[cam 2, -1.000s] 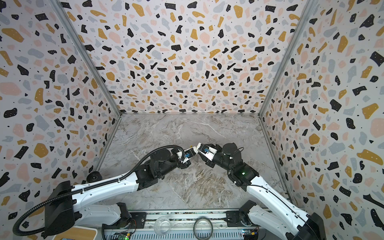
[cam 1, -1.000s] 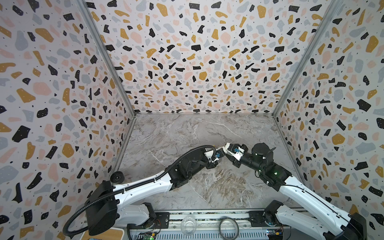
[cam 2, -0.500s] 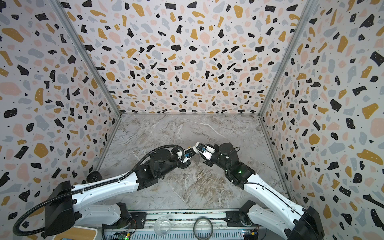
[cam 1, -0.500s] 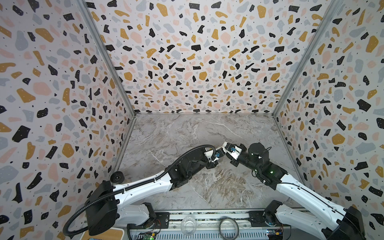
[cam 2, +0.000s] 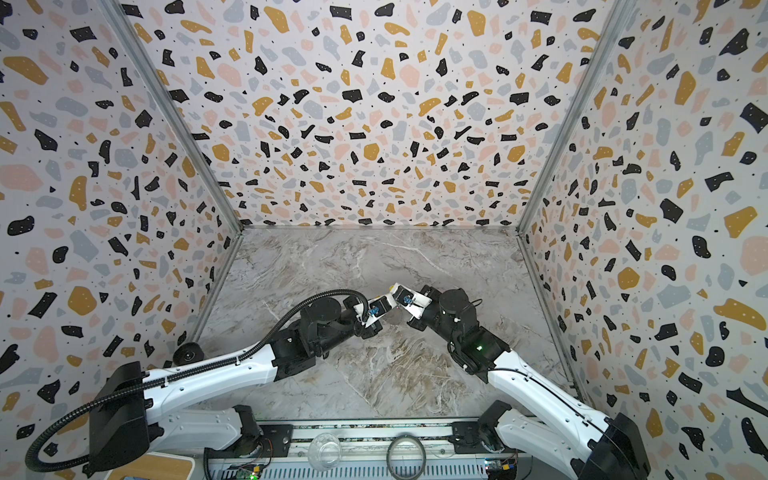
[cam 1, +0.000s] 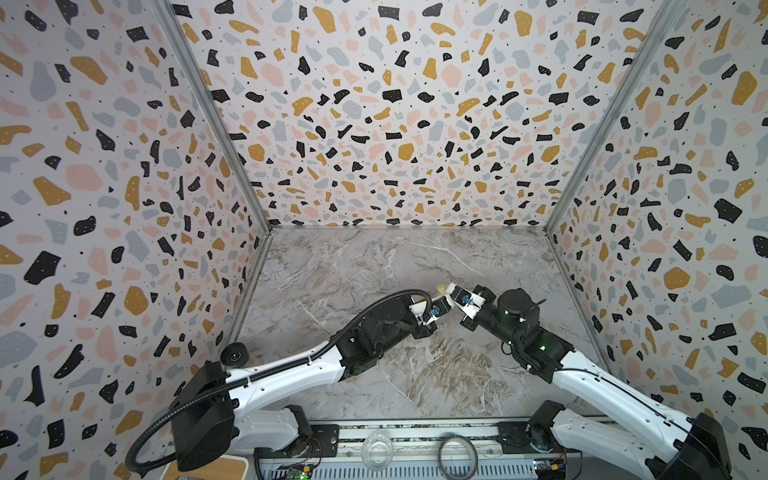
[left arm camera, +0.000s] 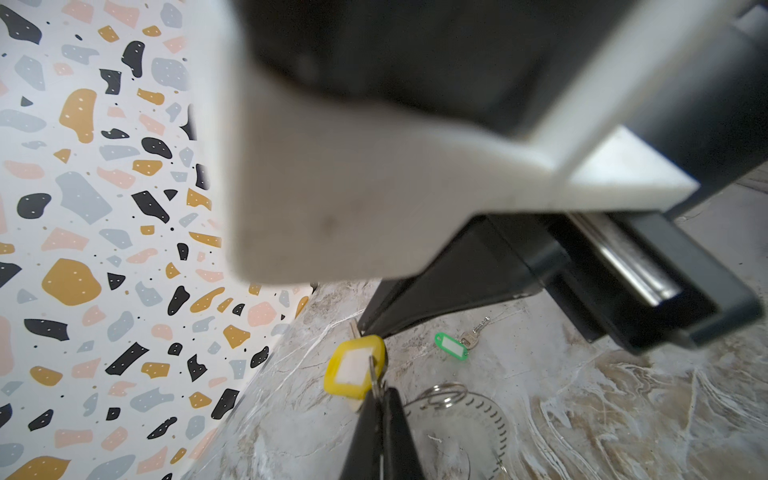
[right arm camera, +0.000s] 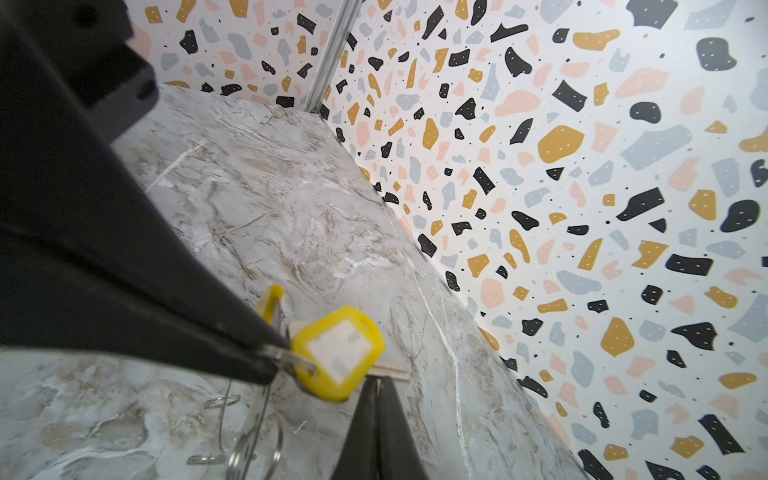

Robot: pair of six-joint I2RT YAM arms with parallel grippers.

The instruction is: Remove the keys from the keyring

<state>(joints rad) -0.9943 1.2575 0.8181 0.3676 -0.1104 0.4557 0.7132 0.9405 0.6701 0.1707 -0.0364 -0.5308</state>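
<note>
Right wrist view: the right hand (right arm camera: 377,381) is shut beside the yellow-tagged key (right arm camera: 336,353). The left hand (right arm camera: 277,359) pinches that key.

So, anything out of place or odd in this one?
Nothing damaged or spilled. The green key lies loose on the table, off the keyring, which dangles below the yellow key. Left gripper pinches that key in mid-air, right gripper is shut beside it, tips crowded close together.
</note>
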